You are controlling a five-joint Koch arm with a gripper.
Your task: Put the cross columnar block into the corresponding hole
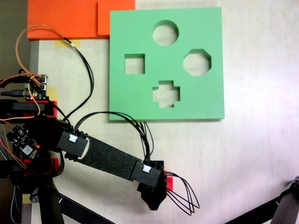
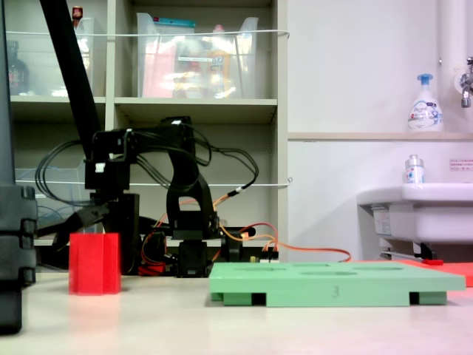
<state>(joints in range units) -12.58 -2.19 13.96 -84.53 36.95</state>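
Red and plus-sectioned, the small foam block [image 2: 94, 263] stands upright on the table, well apart from the green foam board [image 1: 135, 98] and its plus-shaped cutout [image 1: 166, 94]. My claw [image 2: 94, 222] hangs directly above the block, presumably lining up a grasp; whether its jaws are parted I cannot tell.

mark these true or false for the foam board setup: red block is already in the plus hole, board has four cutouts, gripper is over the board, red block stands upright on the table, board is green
1. The red block is already in the plus hole. False: it stands on the table, apart from the green board.
2. The board has four cutouts. True: round, square, octagonal and plus-shaped.
3. The gripper is over the board. False: in the fixed view from above it sits below the board, beside the block.
4. The red block stands upright on the table. True.
5. The board is green. True.
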